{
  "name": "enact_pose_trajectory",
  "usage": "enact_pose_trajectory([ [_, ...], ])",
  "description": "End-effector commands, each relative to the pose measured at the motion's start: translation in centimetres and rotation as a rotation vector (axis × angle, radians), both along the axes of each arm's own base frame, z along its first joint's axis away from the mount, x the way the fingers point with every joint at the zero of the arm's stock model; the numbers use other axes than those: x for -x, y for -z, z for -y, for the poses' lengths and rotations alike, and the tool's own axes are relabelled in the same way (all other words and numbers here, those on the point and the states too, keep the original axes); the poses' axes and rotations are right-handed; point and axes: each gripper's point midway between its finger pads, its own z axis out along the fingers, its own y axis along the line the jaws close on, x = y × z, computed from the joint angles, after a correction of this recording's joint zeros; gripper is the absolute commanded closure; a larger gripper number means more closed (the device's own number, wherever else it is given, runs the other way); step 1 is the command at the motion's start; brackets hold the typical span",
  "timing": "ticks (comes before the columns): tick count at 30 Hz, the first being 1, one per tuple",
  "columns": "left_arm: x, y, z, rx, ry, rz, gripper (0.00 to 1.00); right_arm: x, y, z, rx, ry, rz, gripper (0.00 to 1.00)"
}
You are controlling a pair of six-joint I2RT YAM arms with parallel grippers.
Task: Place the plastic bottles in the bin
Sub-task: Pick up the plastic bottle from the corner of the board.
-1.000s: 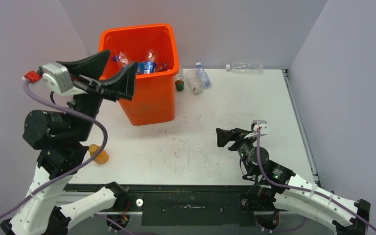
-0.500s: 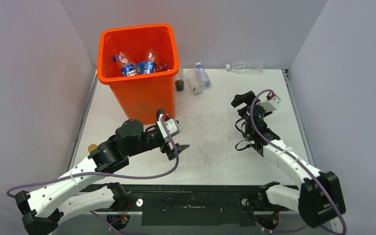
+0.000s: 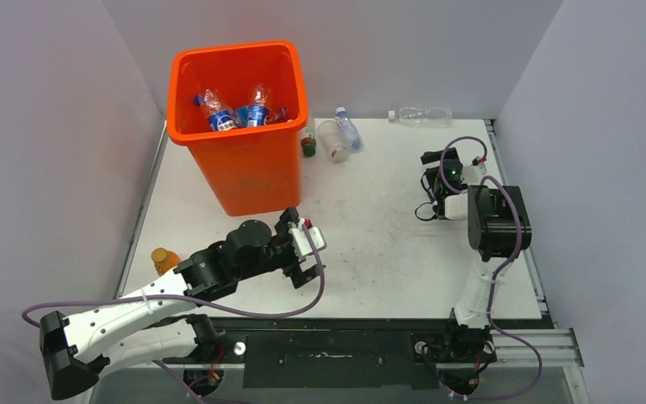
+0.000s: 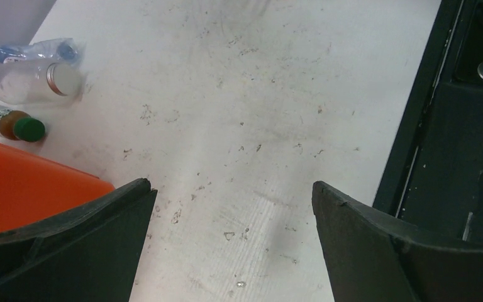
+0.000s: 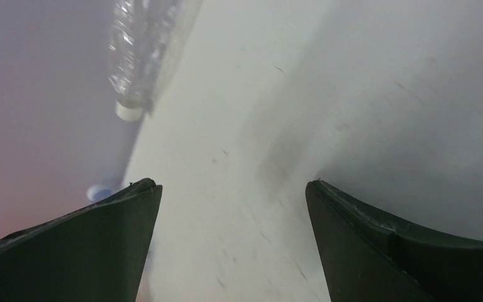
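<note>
black left end effector point(image 4: 229, 186) wide open, empty | right end effector point(image 5: 231, 184) wide open, empty

Left gripper point(image 4: 229, 184) and right gripper point(image 5: 231, 184) gape empty

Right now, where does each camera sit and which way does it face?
Top external: high behind the robot, looking down on the table, the bin, the left arm and right arm.
Left wrist: on the left arm, looking past the open left gripper at the table, a bin corner and a green-capped bottle.
Right wrist: on the right arm, looking past the open right gripper toward the clear bottle by the back wall.
Shared: top and left wrist both show the bin and green-capped bottle.
</note>
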Motion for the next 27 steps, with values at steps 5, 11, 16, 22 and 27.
enact_pose_trajectory([
  [5, -2.1, -0.4, 0.4, -0.014, -0.114, 0.011, 0.04, -8.2, -2.5, 0.9, -0.097, 0.003, 0.235, 0.10],
  [11, -1.6, -1.0, 0.5, 0.044, -0.086, 0.039, 0.04, -11.1, -0.3, 2.9, -0.153, 0.067, 0.287, 0.10],
  [16, -1.9, 0.0, 0.5, 0.005, -0.092, 0.034, 0.04, -14.5, 1.5, 3.0, -0.101, 0.040, 0.205, 0.10],
  [22, -1.9, 0.3, 0.6, -0.006, -0.095, 0.031, 0.04, -16.1, 3.7, 3.7, -0.198, 0.060, 0.192, 0.10],
  [27, -2.0, 0.6, 0.6, -0.013, -0.099, 0.031, 0.04, -17.4, 4.8, 3.7, -0.268, 0.064, 0.185, 0.10],
])
